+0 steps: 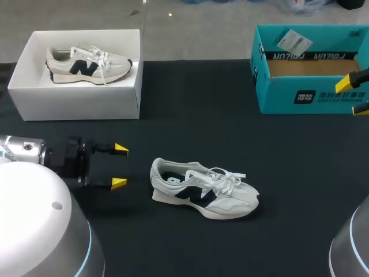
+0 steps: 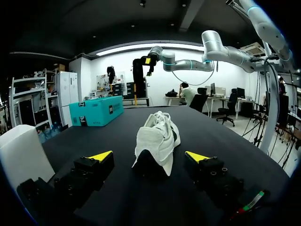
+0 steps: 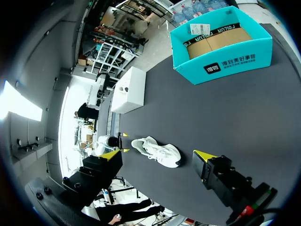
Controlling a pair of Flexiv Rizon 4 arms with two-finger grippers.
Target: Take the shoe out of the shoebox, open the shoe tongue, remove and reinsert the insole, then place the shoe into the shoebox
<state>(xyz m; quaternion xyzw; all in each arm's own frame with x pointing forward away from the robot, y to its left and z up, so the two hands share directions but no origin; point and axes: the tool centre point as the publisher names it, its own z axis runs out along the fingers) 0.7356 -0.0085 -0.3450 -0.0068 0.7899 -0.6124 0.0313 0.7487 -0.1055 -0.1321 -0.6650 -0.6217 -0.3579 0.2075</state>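
White shoe [image 1: 203, 195] lies mid-frame; left fingers [image 1: 119, 183] gape empty (heel side). A low approach might shove it away.

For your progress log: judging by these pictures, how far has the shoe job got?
Done: a shoe lies out on the table. In hand: the open left claw sits at its heel, not touching it. Left: its laces look tied, so opening the tongue, the insole steps and boxing it seem yet to do. The teal box looks empty; the white box holds another shoe.
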